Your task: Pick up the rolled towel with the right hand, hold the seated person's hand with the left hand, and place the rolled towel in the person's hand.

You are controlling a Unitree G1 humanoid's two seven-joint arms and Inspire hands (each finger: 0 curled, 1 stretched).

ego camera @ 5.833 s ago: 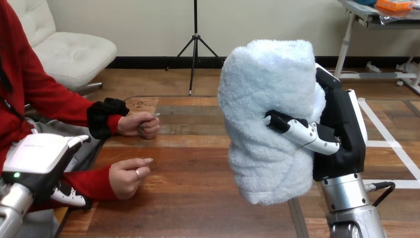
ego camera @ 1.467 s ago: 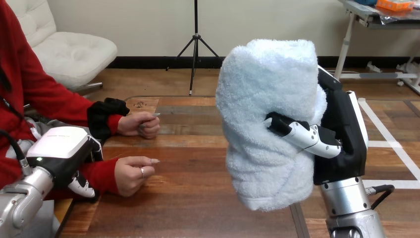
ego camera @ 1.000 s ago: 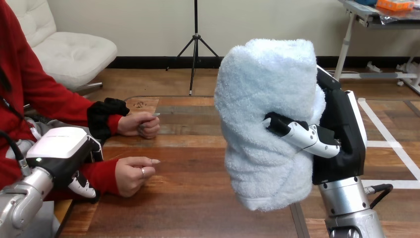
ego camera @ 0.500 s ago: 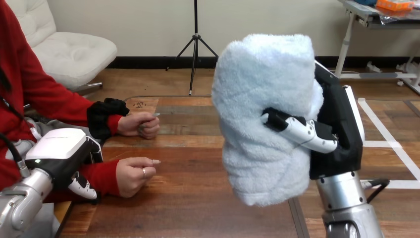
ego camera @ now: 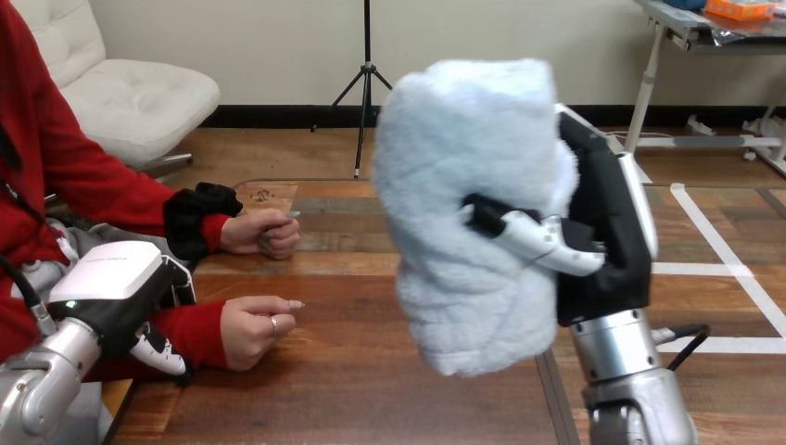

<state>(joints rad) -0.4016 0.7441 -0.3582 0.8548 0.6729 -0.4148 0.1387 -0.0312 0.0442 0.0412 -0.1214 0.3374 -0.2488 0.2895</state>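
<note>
Shifted left, rolled towel (ego camera: 468, 213) (right robot hand (ego camera: 604, 222) clasping) over table (ego camera: 343, 375).

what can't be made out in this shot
Head view: whether the left hand grips the person's forearm; the hand's white back covers the contact.
Head view: fingers of the right hand behind the rolled towel; the towel hides them.
Head view: the table behind the towel, blocked by it.

Fluffy, matt terry-cloth towel (ego camera: 463, 213), its pile rough, bulges round the glossy black-and-white plastic fingers (ego camera: 528, 239) of the right hand (ego camera: 607, 222). Below them is a brushed silver metal forearm (ego camera: 619, 357) and a counter (ego camera: 352, 380) of smooth, faintly shiny dark wood. The left hand (ego camera: 107, 292) wears smooth white plastic.
</note>
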